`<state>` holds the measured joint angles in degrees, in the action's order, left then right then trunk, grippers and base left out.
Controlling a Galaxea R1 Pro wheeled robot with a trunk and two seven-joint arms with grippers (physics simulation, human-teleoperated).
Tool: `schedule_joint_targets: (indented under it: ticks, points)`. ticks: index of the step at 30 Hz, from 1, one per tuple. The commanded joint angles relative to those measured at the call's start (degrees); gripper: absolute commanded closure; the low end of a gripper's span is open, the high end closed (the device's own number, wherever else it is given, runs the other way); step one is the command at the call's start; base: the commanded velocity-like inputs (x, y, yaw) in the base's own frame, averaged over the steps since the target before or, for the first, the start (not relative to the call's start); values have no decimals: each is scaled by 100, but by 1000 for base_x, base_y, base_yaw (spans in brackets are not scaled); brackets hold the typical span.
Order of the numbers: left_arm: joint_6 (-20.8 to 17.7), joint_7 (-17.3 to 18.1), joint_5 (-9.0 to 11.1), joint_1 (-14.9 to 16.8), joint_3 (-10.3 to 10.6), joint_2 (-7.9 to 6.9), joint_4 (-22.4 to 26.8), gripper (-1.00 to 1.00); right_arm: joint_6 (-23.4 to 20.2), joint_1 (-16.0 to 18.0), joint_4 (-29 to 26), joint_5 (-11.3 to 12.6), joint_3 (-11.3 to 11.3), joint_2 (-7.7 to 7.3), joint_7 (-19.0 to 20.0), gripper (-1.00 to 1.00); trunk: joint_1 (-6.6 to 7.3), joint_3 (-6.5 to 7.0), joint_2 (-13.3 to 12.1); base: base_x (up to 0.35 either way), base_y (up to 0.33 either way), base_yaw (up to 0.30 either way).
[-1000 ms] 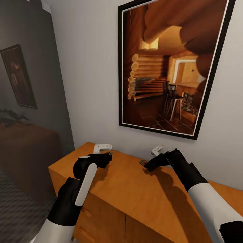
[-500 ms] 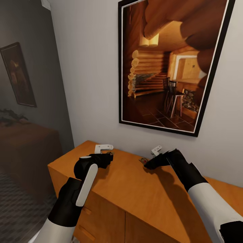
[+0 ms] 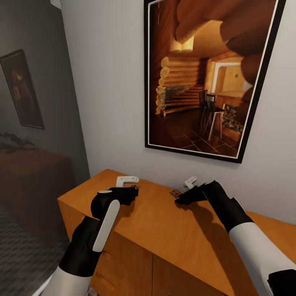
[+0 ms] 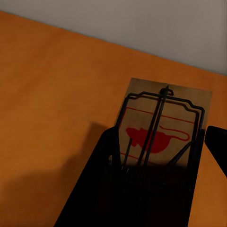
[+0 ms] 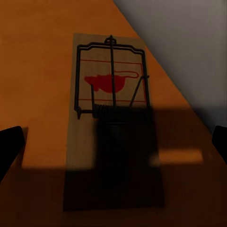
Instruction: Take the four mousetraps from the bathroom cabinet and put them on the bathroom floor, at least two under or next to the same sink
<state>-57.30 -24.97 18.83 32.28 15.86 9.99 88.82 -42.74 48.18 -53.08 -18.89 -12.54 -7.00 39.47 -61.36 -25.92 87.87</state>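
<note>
One mousetrap (image 4: 163,113), a small board with a wire frame and a red mouse print, sits between the fingers of my left gripper (image 4: 161,142). The fingers (image 4: 109,156) are open around it, with a gap at its right edge. In the head view that gripper (image 3: 133,190) is low over the orange-brown cabinet (image 3: 172,238), near the wall. A second mousetrap (image 5: 111,80) lies flat on the cabinet top. My right gripper (image 5: 113,142) is open, with its fingertips wide apart on either side of this trap's near end. The head view shows the second mousetrap (image 3: 174,193) just ahead of the right gripper (image 3: 179,198).
A large framed picture (image 3: 205,78) hangs on the pale wall just above the cabinet. The cabinet's left corner (image 3: 61,202) drops off toward a dim room with a smaller picture (image 3: 22,90), a dark low piece of furniture (image 3: 33,181) and a patterned floor (image 3: 20,263).
The head view has shifted slightly. Both grippers stay at their mousetraps with almost no movement.
</note>
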Motion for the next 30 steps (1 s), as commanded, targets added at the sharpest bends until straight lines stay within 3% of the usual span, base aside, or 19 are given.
schedule_joint_targets:
  ticks: [1, 30]
  points:
    - [-13, -61, 59, 6, 3, 1, 4, 100, -6, 0, 78, -92, -11, -3, 53, -100, -1, -8, 3, 0, 0, 0]
    - [-9, -61, 59, 6, 2, 1, 2, 100, -6, 2, 87, -72, -13, -3, 13, -100, -1, -8, 3, 0, 0, 0]
